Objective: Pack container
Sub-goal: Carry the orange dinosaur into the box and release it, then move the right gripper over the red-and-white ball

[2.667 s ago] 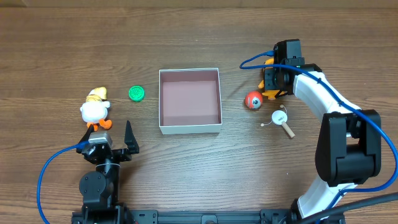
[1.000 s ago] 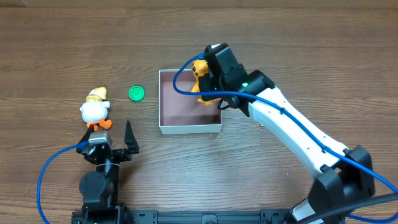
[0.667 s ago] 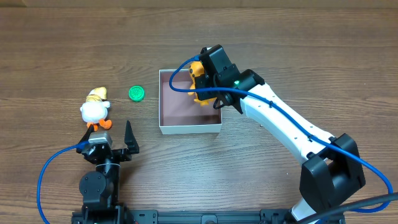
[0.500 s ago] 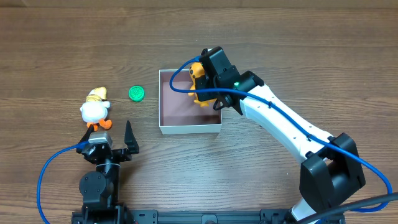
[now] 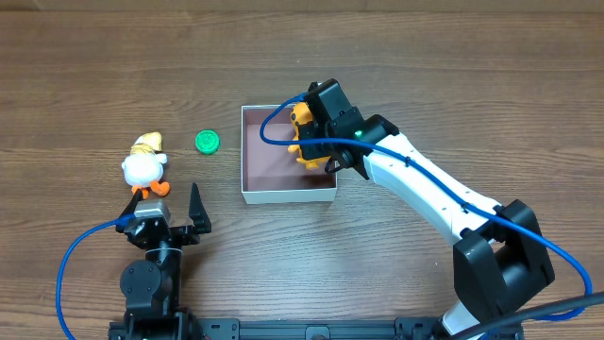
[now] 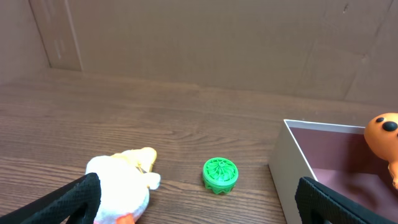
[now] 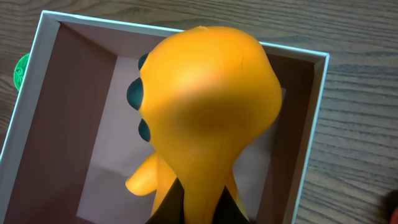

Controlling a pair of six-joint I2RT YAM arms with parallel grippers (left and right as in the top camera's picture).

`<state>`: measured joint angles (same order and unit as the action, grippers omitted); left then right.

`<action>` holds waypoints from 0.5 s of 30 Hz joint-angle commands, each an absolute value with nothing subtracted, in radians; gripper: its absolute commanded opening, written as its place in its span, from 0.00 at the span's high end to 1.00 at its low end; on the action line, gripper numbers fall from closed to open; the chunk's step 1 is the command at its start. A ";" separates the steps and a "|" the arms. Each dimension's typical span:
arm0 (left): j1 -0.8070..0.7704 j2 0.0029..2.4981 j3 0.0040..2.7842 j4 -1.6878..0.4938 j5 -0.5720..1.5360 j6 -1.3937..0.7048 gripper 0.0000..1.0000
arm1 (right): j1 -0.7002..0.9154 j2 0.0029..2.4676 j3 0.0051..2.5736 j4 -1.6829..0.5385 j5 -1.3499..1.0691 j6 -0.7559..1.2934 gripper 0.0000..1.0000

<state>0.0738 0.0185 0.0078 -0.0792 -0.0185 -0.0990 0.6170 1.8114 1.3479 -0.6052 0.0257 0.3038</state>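
The square, shallow, white-walled cardboard container (image 5: 288,195) with a dull pink-brown inside is seen at the middle of the brown wooden table (image 5: 425,76). It lies flat with its open side up. A soft orange toy figure with a rounded head and dark spots (image 7: 208,106) is clamped at its lower part by the right gripper (image 5: 316,135), whose fingers are pressed together on it. The toy is held over the far right part of the container's inside. Whether its feet touch the floor of the box cannot be told.

The step in hand is judged to be the placing of this toy into the container. For the next move, a short lowering is called for, then a parting of the fingers, so that the toy is let go inside the walls and not on the rim.

The left gripper (image 5: 166,210) is held spread wide and empty at the near left edge. A white plush duck with orange feet (image 5: 143,165) and a green round ridged cap (image 5: 208,142) are left on the table, well apart from the container's left wall. Both are judged not yet packed.
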 commanded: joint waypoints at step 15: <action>0.078 0.011 0.006 -0.078 -0.003 -0.108 0.00 | 0.624 1.840 1.374 -0.581 0.014 0.311 0.62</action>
